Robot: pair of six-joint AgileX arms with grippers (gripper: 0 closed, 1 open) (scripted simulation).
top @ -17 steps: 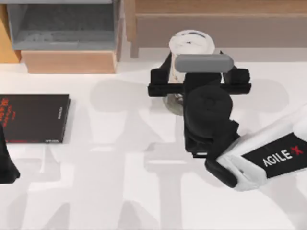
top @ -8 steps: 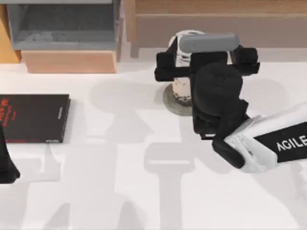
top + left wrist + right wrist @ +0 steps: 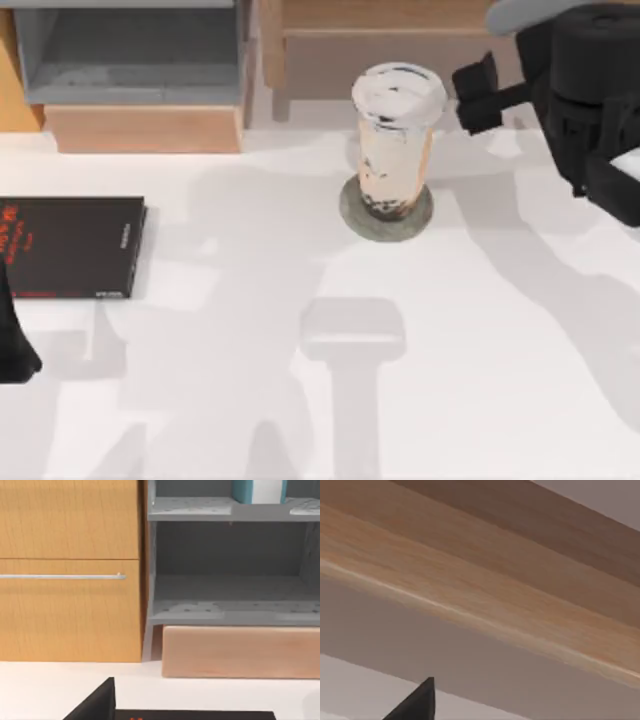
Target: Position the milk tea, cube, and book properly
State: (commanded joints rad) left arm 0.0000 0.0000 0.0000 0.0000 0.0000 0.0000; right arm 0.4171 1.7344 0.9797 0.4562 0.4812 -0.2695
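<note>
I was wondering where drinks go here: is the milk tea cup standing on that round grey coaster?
Yes, in the top view the milk tea stands upright on the grey coaster, whose rim shows around its base.

From above, we look straight down on the white table (image 3: 300, 400), with the grey shelf unit (image 3: 130, 50) along its far edge as our landmark. Our left wrist camera sits low and close, facing that same shelf unit (image 3: 230, 570) head-on, with the wooden drawer front (image 3: 70, 570) beside it; the black book (image 3: 190, 715) before the shelf appears there and in the top view (image 3: 70, 245). Our right wrist camera, right of the shelf, looks very closely up at a wooden board (image 3: 485, 585).
</note>
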